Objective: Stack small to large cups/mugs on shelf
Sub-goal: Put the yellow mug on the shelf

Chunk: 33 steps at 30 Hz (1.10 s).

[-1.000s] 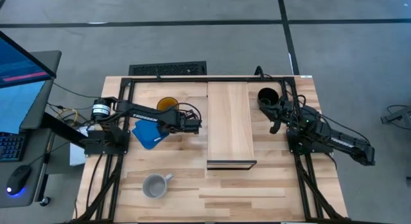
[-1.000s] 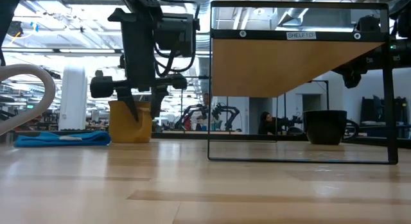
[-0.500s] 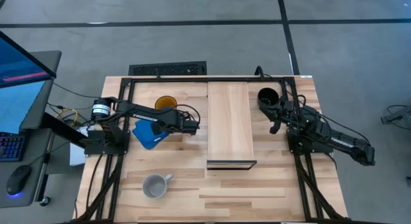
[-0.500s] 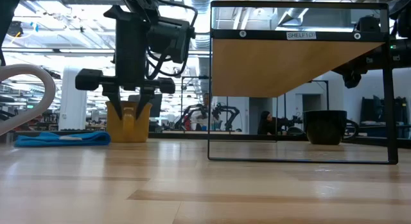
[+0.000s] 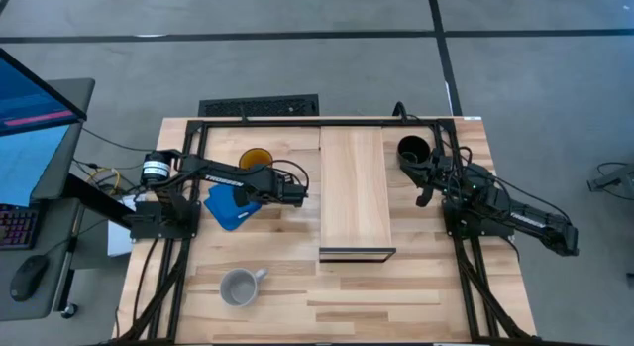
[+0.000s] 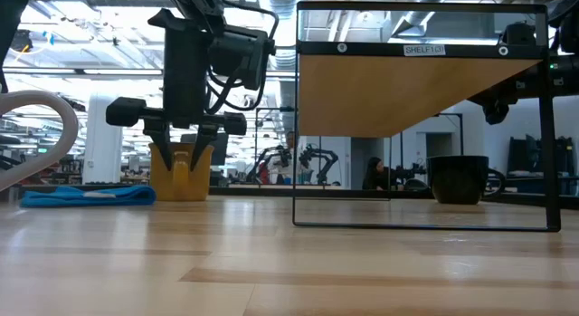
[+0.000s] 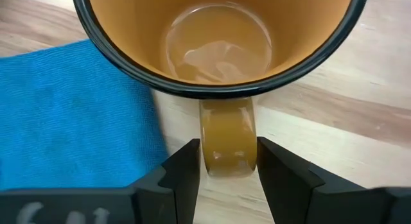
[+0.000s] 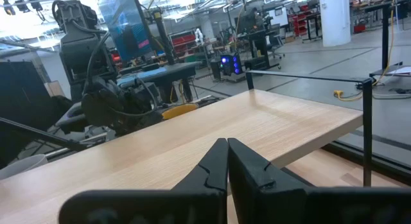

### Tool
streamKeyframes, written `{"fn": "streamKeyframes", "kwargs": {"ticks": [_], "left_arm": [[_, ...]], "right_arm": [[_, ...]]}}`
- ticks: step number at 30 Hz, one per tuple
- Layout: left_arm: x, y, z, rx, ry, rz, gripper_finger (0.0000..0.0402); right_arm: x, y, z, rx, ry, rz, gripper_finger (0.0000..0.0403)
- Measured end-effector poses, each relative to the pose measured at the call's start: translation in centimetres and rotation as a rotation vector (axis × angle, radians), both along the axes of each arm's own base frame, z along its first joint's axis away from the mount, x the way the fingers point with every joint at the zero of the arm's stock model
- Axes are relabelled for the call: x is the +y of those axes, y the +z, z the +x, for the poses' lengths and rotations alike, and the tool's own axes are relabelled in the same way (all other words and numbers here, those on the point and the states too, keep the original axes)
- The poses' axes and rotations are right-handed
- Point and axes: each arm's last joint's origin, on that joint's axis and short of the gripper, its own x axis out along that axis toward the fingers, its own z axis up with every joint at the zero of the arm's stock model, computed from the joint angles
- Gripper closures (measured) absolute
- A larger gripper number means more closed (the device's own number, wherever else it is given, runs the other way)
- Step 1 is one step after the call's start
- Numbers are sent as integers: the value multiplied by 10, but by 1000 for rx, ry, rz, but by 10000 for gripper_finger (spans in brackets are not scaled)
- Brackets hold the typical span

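On the desk (image 5: 297,277), left of the shelf (image 5: 355,187), the yellow mug (image 7: 218,38) stands upright; its handle (image 7: 226,137) points at the left end effector (image 7: 226,163), whose fingers stand apart, straddling it. The right end effector (image 8: 227,161) waits together, farther off.

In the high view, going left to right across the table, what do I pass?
Blue cloth → yellow mug → left gripper → shelf → black mug → right gripper.
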Motion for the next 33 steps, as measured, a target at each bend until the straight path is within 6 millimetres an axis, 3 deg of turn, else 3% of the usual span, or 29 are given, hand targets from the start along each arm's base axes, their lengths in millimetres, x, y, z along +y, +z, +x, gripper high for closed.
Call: {"fn": "streamKeyframes", "kwargs": {"ticks": [4,10,33], "left_arm": [[1,0,0,-3,7,3,270],[2,0,0,0,5,18,320],[6,0,0,57,-97,-58,320]], "right_arm": [[0,0,0,0,0,0,369],[0,0,0,0,0,0,369],[0,0,0,0,0,0,369]]}}
